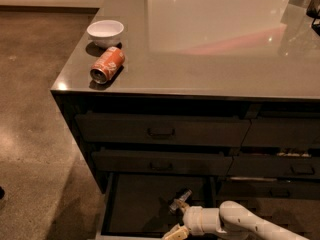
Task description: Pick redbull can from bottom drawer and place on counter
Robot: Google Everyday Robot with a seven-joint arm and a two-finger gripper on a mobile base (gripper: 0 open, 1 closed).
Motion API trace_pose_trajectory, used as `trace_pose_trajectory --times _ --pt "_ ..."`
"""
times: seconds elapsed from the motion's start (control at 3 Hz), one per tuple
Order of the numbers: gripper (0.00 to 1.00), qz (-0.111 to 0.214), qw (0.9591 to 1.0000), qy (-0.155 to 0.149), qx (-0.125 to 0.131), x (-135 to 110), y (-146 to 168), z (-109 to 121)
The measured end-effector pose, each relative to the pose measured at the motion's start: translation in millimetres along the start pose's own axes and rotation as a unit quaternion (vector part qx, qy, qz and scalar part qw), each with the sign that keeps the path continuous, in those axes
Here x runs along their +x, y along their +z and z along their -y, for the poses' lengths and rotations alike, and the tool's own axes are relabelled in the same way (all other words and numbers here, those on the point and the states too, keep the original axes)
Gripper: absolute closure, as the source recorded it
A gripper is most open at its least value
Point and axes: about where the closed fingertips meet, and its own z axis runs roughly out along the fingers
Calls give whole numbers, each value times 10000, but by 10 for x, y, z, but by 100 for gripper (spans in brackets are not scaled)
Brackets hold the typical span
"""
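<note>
The redbull can [180,200] is a small silvery can lying tilted on the dark floor of the open bottom drawer [145,204]. My gripper [176,218] comes in from the right on a pale arm and sits low in the drawer, just in front of the can. It is open, with one pale finger [172,232] showing at the bottom edge. The can lies at its upper side; I cannot tell if they touch. The counter [210,44] is glossy grey and tops the drawer cabinet.
An orange soda can [107,65] lies on its side near the counter's left corner, with a white bowl [105,32] behind it. Two shut handled drawers [161,131] sit above the open one. Brown floor lies to the left.
</note>
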Motion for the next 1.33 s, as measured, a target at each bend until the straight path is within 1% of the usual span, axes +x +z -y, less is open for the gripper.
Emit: trace_pose_trajectory --times 0.33,0.67,1.0,1.33 --pt "0 -9 10000 -89 15 -4 18 27" --pt "0 -131 9957 -894 215 -20 13 377" --pt "0 -422 9799 -1937 211 15 -93 866" --pt "0 -443 9729 -2244 333 -65 -226 1134"
